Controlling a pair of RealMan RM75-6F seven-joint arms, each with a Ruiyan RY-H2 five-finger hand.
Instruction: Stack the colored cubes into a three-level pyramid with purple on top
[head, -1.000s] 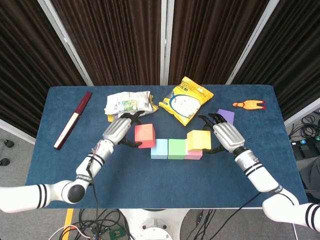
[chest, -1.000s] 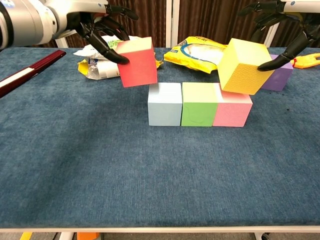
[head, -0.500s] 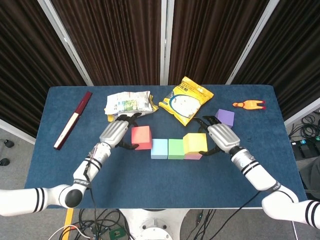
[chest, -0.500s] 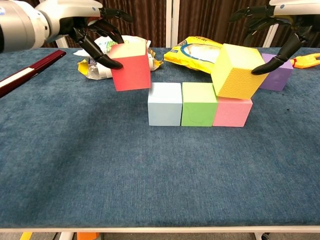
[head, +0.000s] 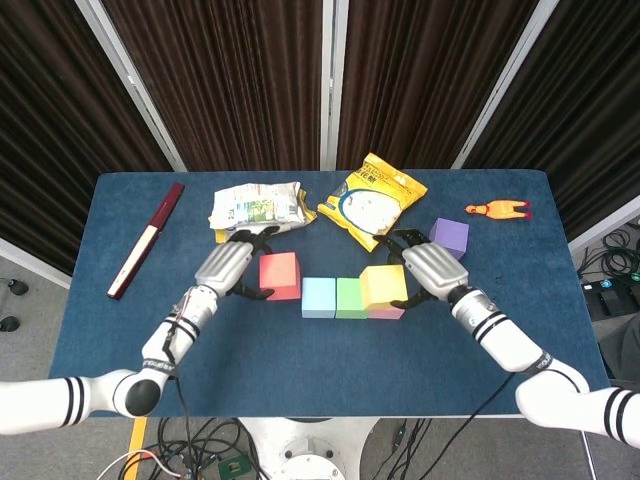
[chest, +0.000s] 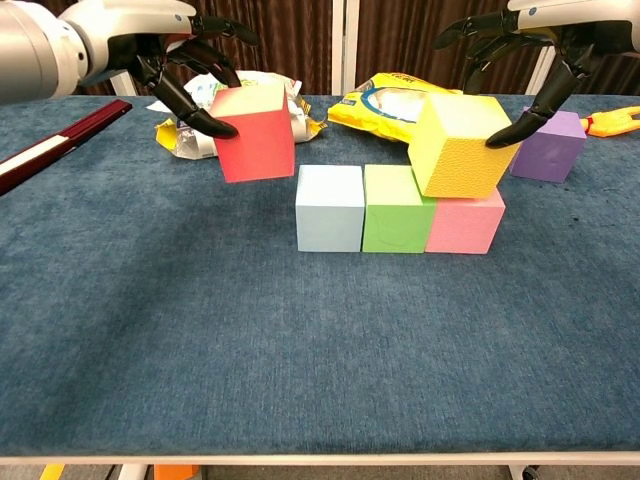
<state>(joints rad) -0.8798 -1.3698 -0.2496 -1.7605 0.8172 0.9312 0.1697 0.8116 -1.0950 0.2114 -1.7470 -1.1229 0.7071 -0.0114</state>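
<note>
Right hand (chest: 520, 45) grips the yellow cube (chest: 458, 146) (tilted on pink cube (chest: 465, 220)); left hand (chest: 160, 45) holds the red cube (chest: 254, 131) beside a crumpled packet (chest: 190, 138).

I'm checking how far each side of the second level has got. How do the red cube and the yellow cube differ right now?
The red cube hangs in the air left of the row, above bare table; the yellow cube is tilted over the pink cube and green cube, seemingly touching them. Red is in the left hand, yellow in the right hand. Both look alike in size, and neither sits flat yet.
</note>
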